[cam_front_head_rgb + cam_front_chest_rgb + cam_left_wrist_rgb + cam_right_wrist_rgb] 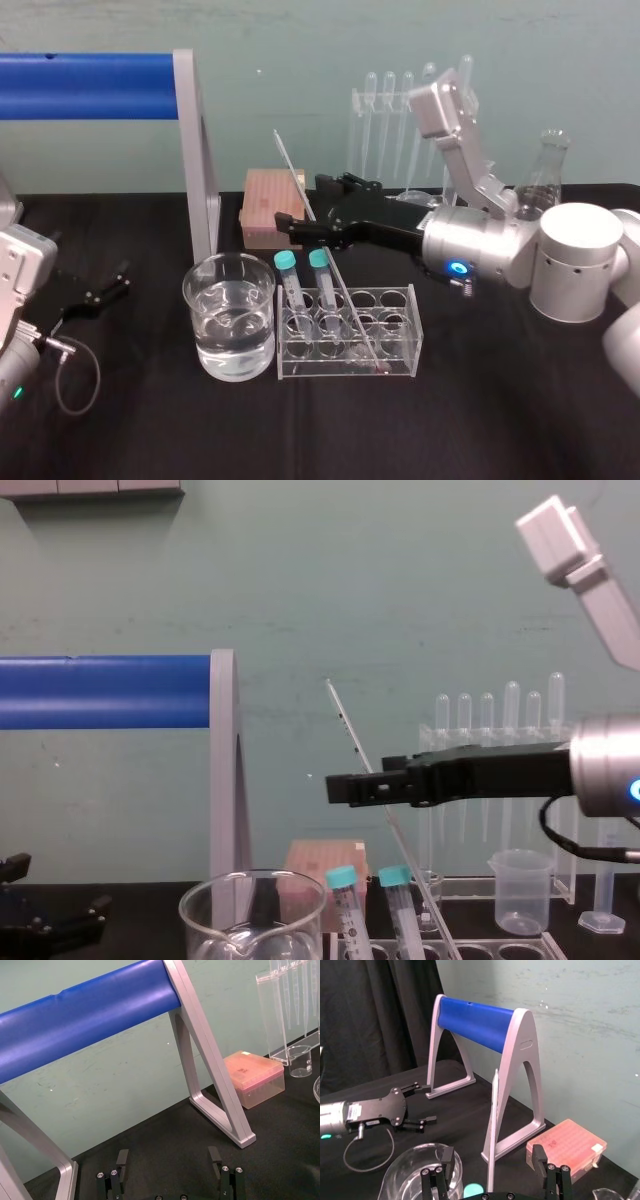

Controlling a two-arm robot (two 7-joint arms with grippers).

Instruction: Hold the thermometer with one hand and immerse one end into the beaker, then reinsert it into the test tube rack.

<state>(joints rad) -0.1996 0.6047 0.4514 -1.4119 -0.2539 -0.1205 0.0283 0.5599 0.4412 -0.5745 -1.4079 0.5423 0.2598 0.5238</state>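
Observation:
The thermometer (330,270) is a thin glass rod leaning in the test tube rack (395,335), its top tilted back and to the left. My right gripper (305,205) reaches in from the right, open, with a finger on either side of the rod's upper part. In the right wrist view the thermometer (493,1110) stands between the spread fingers (445,1160) without touching them. The water-filled beaker (230,315) stands just left of the rack. My left gripper (100,290) is held open above the table at far left.
Two teal-capped tubes (300,290) stand in the rack's left holes. A blue roller stand (195,150) rises behind the beaker. A pink box (268,208), a pipette stand (395,110), a small plastic beaker (520,890) and a flask (548,175) line the back.

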